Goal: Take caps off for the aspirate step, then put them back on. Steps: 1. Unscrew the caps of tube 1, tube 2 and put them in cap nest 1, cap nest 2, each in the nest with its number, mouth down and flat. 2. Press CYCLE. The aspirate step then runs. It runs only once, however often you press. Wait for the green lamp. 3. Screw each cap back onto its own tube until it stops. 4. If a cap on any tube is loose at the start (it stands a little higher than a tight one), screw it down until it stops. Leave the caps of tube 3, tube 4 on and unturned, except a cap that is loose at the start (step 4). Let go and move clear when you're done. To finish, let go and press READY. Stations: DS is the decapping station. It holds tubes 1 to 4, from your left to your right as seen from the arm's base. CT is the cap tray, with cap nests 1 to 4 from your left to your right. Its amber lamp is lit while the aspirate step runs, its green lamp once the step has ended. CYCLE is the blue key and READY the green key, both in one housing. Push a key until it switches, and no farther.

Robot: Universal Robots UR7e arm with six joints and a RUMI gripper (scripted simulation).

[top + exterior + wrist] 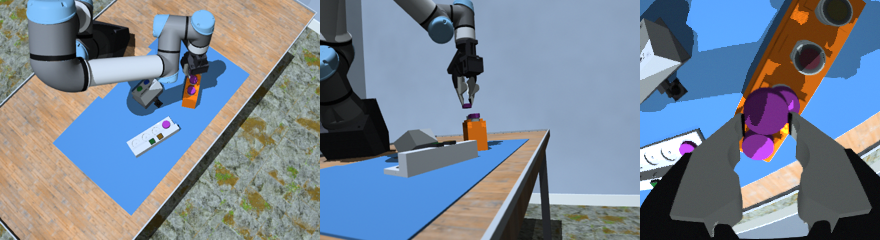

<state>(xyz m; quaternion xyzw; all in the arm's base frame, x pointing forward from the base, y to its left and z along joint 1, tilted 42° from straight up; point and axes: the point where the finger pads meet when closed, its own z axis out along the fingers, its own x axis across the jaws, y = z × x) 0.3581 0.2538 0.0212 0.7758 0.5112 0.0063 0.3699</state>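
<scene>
The gripper [467,104] [767,120] is shut on a purple cap, tube 2's cap [466,105] [765,107], held in the air above the orange decapping station [189,102] [478,136]. In the wrist view tube 1 [836,10] and tube 2 [809,58] stand open. Tube 3's cap [793,102] is partly hidden behind the held cap. Tube 4's cap [191,90] [474,115] [758,147] is on. A purple cap [166,124] [687,148] lies in cap nest 1 of the white tray [139,152] [441,160]; nests 2 to 4 are empty.
The grey key housing [150,96] [416,140] stands left of the station in the top view, with the blue key [146,81] and green key [139,88]. A small black block [158,103] [675,89] adjoins it. The amber lamp [160,136] and green lamp [151,141] look dark.
</scene>
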